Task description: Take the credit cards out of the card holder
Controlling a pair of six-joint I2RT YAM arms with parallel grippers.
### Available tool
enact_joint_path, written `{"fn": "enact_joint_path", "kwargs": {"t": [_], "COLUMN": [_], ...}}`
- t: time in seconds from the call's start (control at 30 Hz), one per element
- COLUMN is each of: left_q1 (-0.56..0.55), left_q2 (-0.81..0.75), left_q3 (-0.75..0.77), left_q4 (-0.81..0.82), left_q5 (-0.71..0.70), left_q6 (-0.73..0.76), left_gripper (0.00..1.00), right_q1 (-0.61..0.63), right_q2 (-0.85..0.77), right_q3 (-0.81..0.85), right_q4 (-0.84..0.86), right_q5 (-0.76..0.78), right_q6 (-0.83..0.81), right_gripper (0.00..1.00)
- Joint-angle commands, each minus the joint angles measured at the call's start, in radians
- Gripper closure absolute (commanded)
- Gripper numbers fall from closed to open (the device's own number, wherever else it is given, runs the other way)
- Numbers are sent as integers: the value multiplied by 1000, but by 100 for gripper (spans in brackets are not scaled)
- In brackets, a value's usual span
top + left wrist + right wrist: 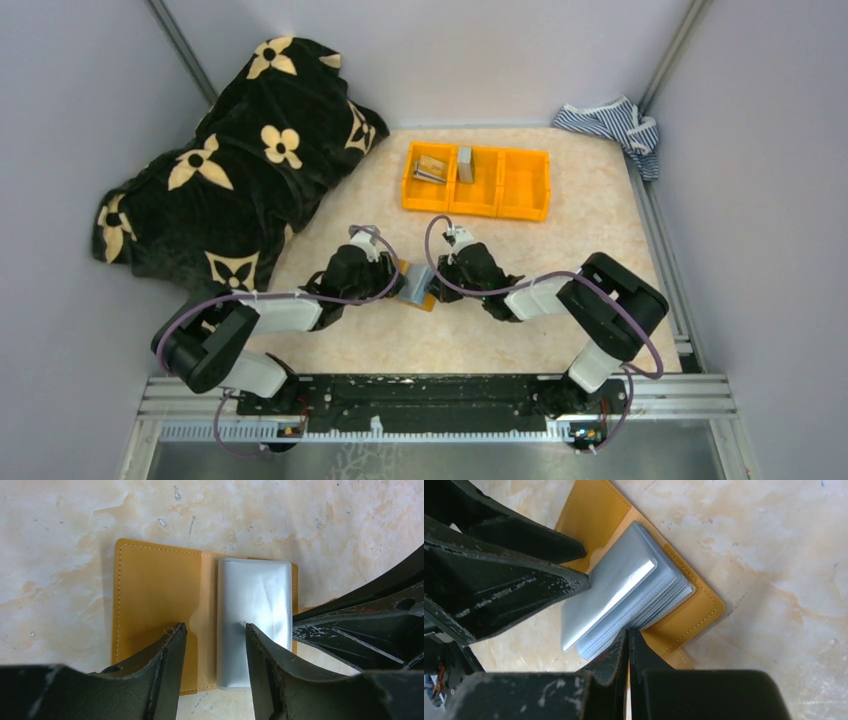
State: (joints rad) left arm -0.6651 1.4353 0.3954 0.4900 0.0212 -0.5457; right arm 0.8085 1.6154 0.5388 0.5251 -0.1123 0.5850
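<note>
The card holder [417, 288] lies open and flat on the table between both grippers. Its orange-tan inside [155, 595] faces up, with a stack of grey-silver sleeves [255, 605] on its right half. No separate card shows outside the sleeves. My left gripper [215, 630] is open just above the holder, one finger over the orange flap and one over the sleeves. My right gripper [628, 630] is shut, its tips touching the near edge of the sleeve stack [624, 590] over the orange cover [694, 615]. In the top view the left gripper [398, 275] and right gripper [437, 283] meet at the holder.
An orange three-compartment bin [525, 185] stands behind the holder, with small items in its left compartments. A black blanket with cream flowers [240, 160] covers the back left. A striped cloth [612, 125] lies in the back right corner. White walls enclose the table.
</note>
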Motion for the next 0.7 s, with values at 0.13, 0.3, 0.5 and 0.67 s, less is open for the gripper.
{"fn": "enact_joint_path", "kwargs": {"t": [0.13, 0.3, 0.5, 0.67], "left_q1": [-10, -10, -10, -10], "left_q2": [-4, -18, -69, -167], "left_q3": [-44, -52, -62, -54], "left_q4": [-83, -84, -106, -181], "left_q5": [59, 66, 56, 40], "left_q6": [-10, -17, -17, -19], "left_gripper": [47, 47, 47, 47], "right_q1": [12, 14, 15, 3], "right_q2": [28, 81, 95, 80], "right_q3": [110, 127, 124, 103], "right_q4": [75, 98, 109, 92], "right_q5": [-39, -56, -46, -31], "right_q6": [-12, -8, -2, -5], "right_gripper": [100, 100, 100, 100]}}
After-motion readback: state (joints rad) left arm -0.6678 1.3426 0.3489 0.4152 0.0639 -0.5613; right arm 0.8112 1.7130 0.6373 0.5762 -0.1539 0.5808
